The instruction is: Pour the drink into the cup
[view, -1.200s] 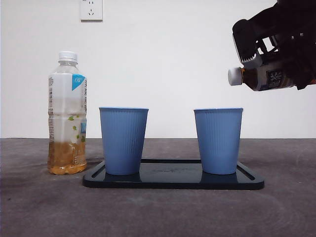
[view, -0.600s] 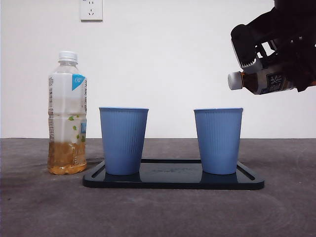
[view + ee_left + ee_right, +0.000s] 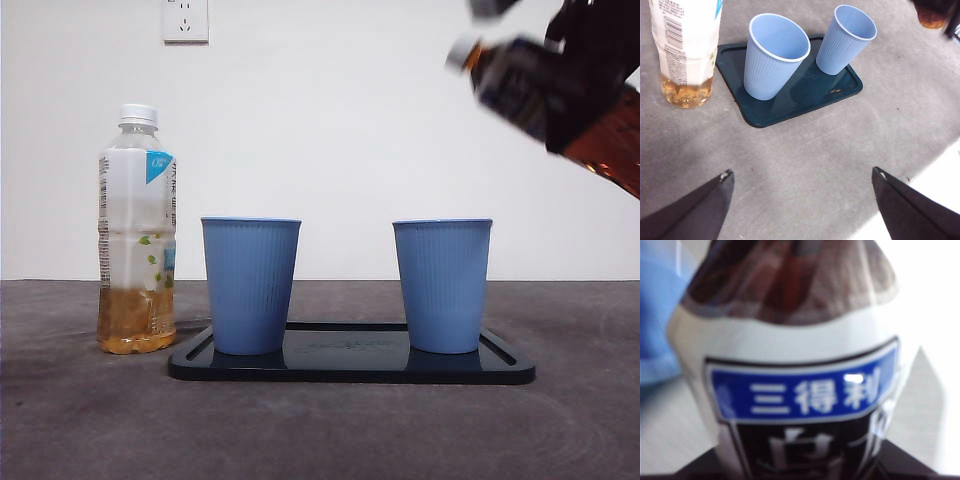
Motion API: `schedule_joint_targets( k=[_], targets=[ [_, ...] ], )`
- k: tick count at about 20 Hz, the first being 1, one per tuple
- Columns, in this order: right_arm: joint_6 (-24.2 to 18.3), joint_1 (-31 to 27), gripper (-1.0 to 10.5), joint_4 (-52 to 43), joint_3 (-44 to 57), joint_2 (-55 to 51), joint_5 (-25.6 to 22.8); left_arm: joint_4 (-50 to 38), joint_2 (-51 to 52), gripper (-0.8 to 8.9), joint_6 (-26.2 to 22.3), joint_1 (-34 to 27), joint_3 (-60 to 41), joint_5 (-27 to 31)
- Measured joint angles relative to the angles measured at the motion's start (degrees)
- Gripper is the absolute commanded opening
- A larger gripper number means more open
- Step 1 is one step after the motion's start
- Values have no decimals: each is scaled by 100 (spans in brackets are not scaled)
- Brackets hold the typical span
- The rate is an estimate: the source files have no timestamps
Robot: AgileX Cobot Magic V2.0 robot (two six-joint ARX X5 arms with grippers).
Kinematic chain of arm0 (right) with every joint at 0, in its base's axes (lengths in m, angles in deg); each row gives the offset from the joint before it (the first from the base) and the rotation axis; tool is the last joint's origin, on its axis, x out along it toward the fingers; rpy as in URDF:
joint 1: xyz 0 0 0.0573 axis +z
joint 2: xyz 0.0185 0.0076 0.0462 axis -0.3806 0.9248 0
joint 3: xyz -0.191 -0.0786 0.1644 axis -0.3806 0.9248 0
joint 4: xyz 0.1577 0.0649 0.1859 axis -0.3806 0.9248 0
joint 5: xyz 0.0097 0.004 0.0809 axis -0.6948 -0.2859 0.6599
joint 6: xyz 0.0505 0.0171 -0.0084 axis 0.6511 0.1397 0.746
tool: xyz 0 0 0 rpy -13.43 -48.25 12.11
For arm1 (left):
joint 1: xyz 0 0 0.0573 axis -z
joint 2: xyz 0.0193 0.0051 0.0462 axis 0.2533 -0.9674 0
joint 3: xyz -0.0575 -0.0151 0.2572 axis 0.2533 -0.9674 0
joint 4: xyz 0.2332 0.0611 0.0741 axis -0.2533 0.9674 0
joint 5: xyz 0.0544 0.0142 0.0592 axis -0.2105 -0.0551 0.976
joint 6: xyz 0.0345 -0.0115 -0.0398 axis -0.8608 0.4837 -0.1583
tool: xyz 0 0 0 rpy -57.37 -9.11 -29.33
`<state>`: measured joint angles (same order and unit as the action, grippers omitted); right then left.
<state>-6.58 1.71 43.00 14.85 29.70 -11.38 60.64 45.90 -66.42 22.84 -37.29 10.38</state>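
My right gripper [image 3: 592,55] is shut on a dark tea bottle [image 3: 520,88], high at the right and above the right blue cup [image 3: 442,285]. The bottle is blurred and tilted. Its white cap [image 3: 462,50] points up and left, and brown drink sits in its lower end. The right wrist view is filled by this bottle's label [image 3: 805,390]. A second blue cup [image 3: 250,285] stands to the left. Both cups rest on a dark tray [image 3: 350,366]. My left gripper [image 3: 802,172] hangs open over the bare table, short of the cups [image 3: 776,55] [image 3: 846,37].
A tall clear bottle [image 3: 137,230] with a white label and a little amber tea stands left of the tray; the left wrist view shows this bottle [image 3: 685,45] too. The grey table runs to a white wall with a socket [image 3: 185,18].
The dark bottle has swung from lying nearly level, cap toward the right cup, to cap raised up and left. It sits higher in the picture now. Cups, tray and clear bottle have not moved.
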Motion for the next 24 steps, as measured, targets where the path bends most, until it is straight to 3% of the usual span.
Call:
schedule_joint_targets(
  k=[2,4,8,11,15,24],
  targets=[
    [876,-433,77,-72,15,-232,905,2,0,447,0,0,0,2],
    [1478,-815,78,-560,343,-463,1552,0,0,447,0,0,0,72],
    [2323,-1200,78,-1915,1432,-800,2159,-2,0,447,-2,0,0,367],
    [2846,-1252,78,-3200,2142,-769,2317,-61,0,447,-2,0,0,422],
    [3123,-1259,78,-4483,2728,-374,2317,-227,0,447,-2,0,0,424],
    [3250,-1263,78,-6107,2800,1163,2406,-319,0,446,-2,0,0,424]
  ],
)
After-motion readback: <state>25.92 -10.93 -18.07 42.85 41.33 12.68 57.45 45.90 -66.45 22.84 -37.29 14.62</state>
